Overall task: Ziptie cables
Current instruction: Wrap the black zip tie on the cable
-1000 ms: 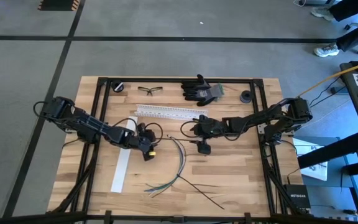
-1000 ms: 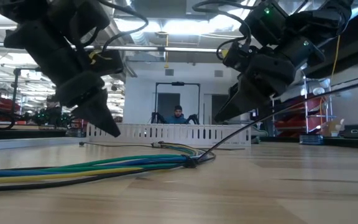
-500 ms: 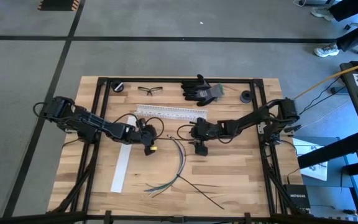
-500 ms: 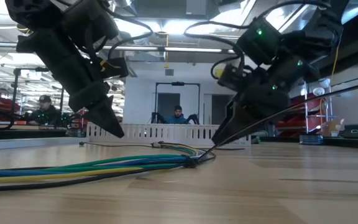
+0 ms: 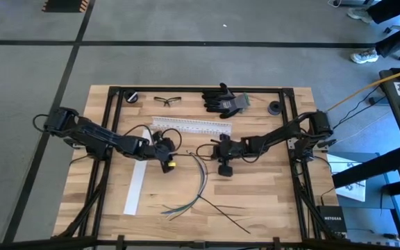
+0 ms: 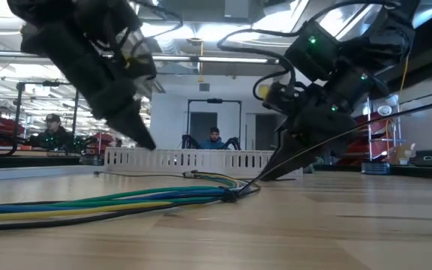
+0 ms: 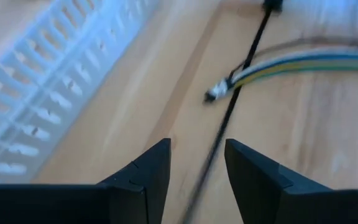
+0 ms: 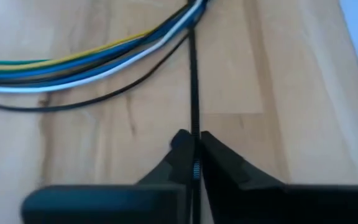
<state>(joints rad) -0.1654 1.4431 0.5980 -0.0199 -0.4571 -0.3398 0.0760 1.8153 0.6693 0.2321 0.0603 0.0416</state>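
A bundle of coloured and dark cables point(image 5: 201, 177) lies on the wooden table, curving from its middle toward the near edge point(image 6: 126, 201). A thin black ribbed strip point(image 8: 194, 81) runs from the bundle's far end to my right gripper point(image 5: 224, 169), which is shut on it low over the table point(image 6: 272, 174). My left gripper point(image 5: 167, 165) is open and hangs clear of the table point(image 6: 147, 142). In its wrist view a black strand point(image 7: 229, 112) passes below the gap between its fingers point(image 7: 197, 162), close to the cables' end point(image 7: 241, 74). My right gripper pinches the black ribbed strip point(image 8: 195, 127) between its two fingers, which slant down from the table's right side and point along the strip. Beyond the fingers the strip lies straight on the wood up to the bundle's end point(image 8: 194, 9).
A white slotted rail point(image 5: 186, 125) lies behind the grippers and a flat white strip point(image 5: 136, 187) to the left. Glasses point(image 5: 168, 101), black gloves point(image 5: 224, 101) and two small black round parts point(image 5: 275, 107) sit at the far edge. People show in the room beyond point(image 6: 214, 137).
My right gripper has sunk toward the table beside the bundle's far end and shut on the black strip. My left gripper has risen a little. The cables have stayed where they were.
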